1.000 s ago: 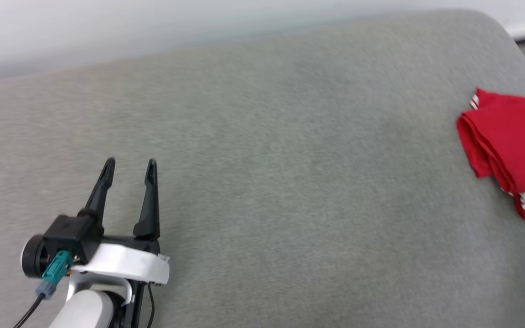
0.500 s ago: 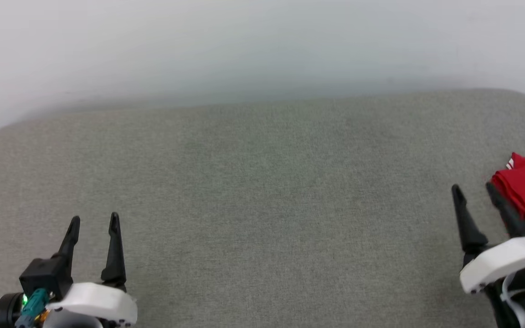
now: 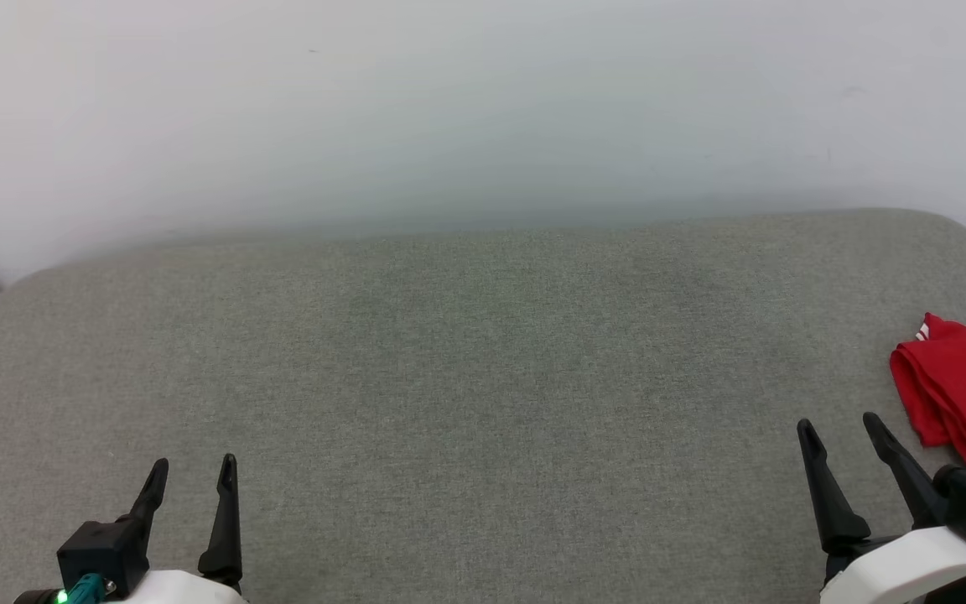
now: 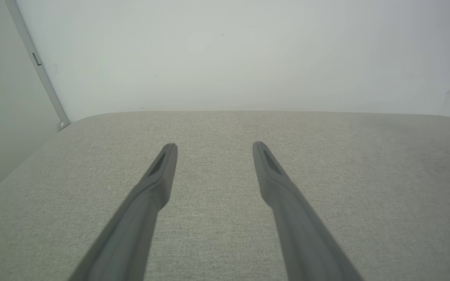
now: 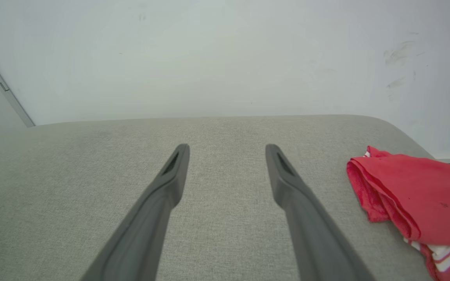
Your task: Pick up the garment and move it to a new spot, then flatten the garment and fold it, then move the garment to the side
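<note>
We see the garment point(image 3: 961, 394) lying as a folded red bundle at the 3 o'clock edge of the tabletop point(image 3: 483, 377), near the rounded far-right corner. Part of it runs out of the head view. In the right wrist view a strip of white-and-red trim shows at its near end. It rests on the grey fabric by itself, with nothing touching it.

Our right gripper point(image 3: 837, 421) sits at 5 o'clock in the head view, fingers spread with nothing between them and pointing toward 12. The garment lies just beside it, at about 2 o'clock from the fingertips. Our left gripper point(image 3: 194, 461) sits at 7 o'clock, likewise spread and empty, well apart from the garment.

We judge that the bundle is where it is because the last step asks for it at the side. Folded and parked there, the task looks finished or nearly so. Both grippers are raised at the near edge, which we take as a resting pose that leaves the work area free.

The middle of the tabletop is bare from 9 round to 2 o'clock, so there is plenty of room to sweep or set things down. The wall point(image 3: 483, 109) closes off the far edge at 12. The tight spot is at 3, where the garment sits close to the edge as the corner curves away. We think a nudge toward 3 could slide it off, so any further touch should draw it toward 9.
</note>
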{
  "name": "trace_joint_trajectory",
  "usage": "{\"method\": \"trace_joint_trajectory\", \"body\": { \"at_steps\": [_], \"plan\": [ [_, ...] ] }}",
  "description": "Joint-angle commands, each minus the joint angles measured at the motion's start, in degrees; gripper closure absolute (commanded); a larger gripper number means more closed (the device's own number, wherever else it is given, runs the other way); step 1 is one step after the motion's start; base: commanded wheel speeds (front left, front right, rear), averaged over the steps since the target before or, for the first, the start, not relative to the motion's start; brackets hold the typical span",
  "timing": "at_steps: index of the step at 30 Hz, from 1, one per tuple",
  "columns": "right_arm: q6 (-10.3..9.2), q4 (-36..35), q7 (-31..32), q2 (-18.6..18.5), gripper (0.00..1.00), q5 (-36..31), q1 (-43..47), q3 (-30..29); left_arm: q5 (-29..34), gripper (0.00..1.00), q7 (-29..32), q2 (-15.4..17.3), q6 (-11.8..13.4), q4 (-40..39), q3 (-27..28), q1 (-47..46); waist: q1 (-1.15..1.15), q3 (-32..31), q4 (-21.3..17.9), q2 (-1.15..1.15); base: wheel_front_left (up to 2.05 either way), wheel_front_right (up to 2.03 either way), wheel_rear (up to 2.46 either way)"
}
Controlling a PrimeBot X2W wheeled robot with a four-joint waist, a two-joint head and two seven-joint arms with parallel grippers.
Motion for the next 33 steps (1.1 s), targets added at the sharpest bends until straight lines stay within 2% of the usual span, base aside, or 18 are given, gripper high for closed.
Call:
{"method": "trace_joint_trajectory", "body": {
  "at_steps": [1, 24, 25, 28, 33],
  "plan": [
    [-0.05, -0.58, 0.19, 0.3, 0.0, -0.11, 0.74, -0.14, -0.18, 0.0, 0.14, 0.03, 0.07, -0.17, -0.13, 0.6, 0.02, -0.03, -0.01, 0.0, 0.0, 0.0, 0.0],
    [-0.05, -3.39, 1.34, 1.52, 0.0, -2.72, 0.97, -0.14, -0.28, 0.0, 1.42, 0.94, 1.02, -0.46, -0.59, -0.48, 0.02, 0.28, -0.38, 0.0, 0.0, 0.0, 0.0],
    [-0.01, -3.06, 1.4, 1.47, 1.0, -2.34, 0.75, -0.04, -0.09, 1.0, 1.45, 0.72, 1.01, -0.31, -0.65, -0.13, 0.02, 0.29, -0.38, 0.0, 0.0, 0.0, 0.0],
    [0.0, -1.36, 1.49, 1.58, 1.0, -2.11, 1.09, 0.19, -0.2, 1.0, 1.52, -0.73, 0.98, 1.1, -1.32, 0.43, 0.02, 0.3, -0.37, 0.0, 0.0, 0.0, 0.0],
    [0.0, -0.07, 1.57, 1.75, 1.0, 3.75, 0.22, -0.07, -4.54, 1.0, 2.65, -2.26, -0.46, 1.46, 0.3, -0.16, 0.02, 0.39, -0.26, 0.0, 0.0, 0.0, 0.0]
  ]
}}
